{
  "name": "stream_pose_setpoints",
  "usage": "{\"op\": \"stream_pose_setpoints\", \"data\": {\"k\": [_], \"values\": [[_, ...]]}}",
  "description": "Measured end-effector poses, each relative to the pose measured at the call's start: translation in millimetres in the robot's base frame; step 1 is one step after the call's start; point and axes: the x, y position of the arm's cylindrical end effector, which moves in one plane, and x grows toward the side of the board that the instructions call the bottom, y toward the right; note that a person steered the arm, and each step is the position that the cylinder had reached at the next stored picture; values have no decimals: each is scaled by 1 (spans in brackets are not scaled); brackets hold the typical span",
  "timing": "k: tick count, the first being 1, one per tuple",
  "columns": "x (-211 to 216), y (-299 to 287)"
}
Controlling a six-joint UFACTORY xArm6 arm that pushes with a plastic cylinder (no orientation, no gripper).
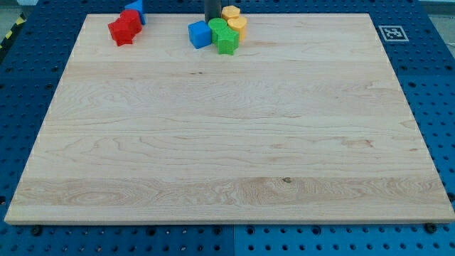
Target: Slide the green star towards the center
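Observation:
The green star (227,42) lies near the wooden board's (227,142) top edge, a little left of centre. It touches a second green block (217,28) just above it. A blue cube (200,34) sits to their left. Two yellow blocks (230,13) (238,26) sit to their upper right. My dark rod comes down from the view's top, and my tip (212,20) stands right behind the cluster, above the upper green block and between the blue cube and the yellow blocks.
Two red blocks (124,28) and a blue block (136,8) sit together at the board's top left. A black and white marker (392,33) is at the top right corner. A blue perforated table (441,85) surrounds the board.

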Motion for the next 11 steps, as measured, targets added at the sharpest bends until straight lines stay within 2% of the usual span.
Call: {"op": "stream_pose_setpoints", "data": {"k": [2,4,7,8,10,11], "values": [[41,7],[87,41],[150,135],[167,145],[182,137],[186,112]]}}
